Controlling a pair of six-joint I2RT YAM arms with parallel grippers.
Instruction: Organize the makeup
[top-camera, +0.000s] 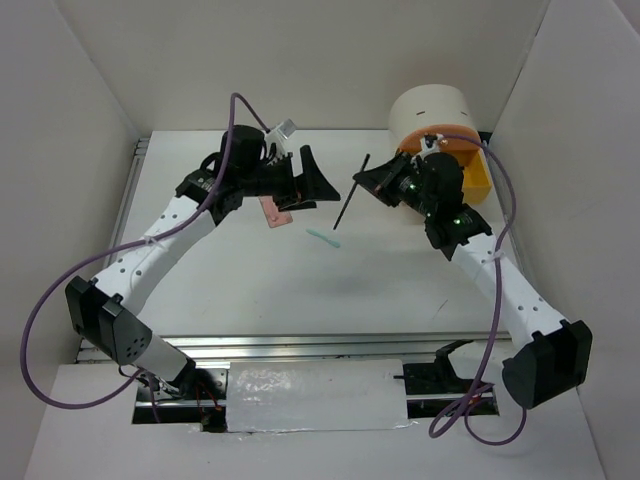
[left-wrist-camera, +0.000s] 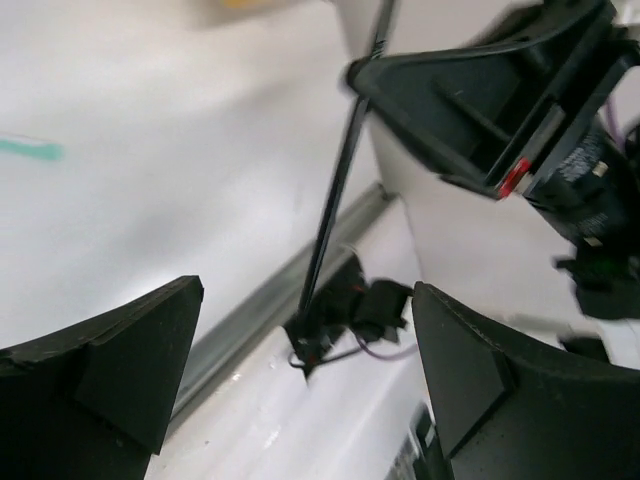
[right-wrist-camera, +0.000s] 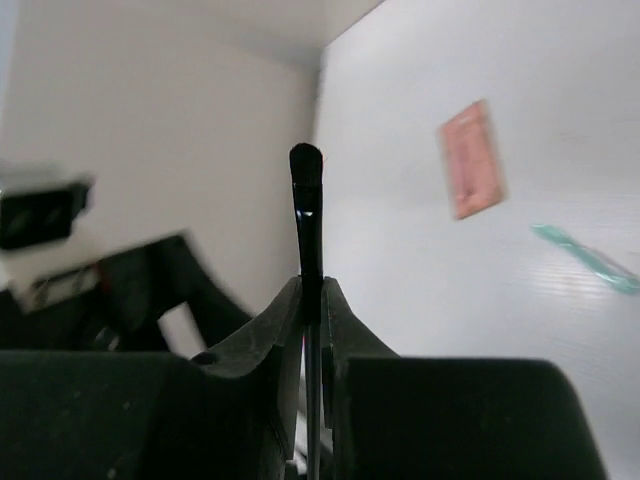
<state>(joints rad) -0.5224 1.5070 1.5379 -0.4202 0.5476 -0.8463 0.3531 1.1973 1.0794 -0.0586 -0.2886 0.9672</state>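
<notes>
Thin black brush (top-camera: 352, 192): long, slim, all black with a glossy band below a rounded dark tip. It is pinched between the right fingers (right-wrist-camera: 262, 335) and held clear of the tabletop (top-camera: 300, 290), slanting over its far middle, with the longer part running down toward the near-left. Flat pink rectangular palette (top-camera: 277, 212): lies flat on the tabletop left of centre toward the far edge, partly covered from above. Short mint-green stick (top-camera: 322, 238): lies flat near the tabletop's centre, angled, just right of the palette and apart from it, near the brush's lower end.
</notes>
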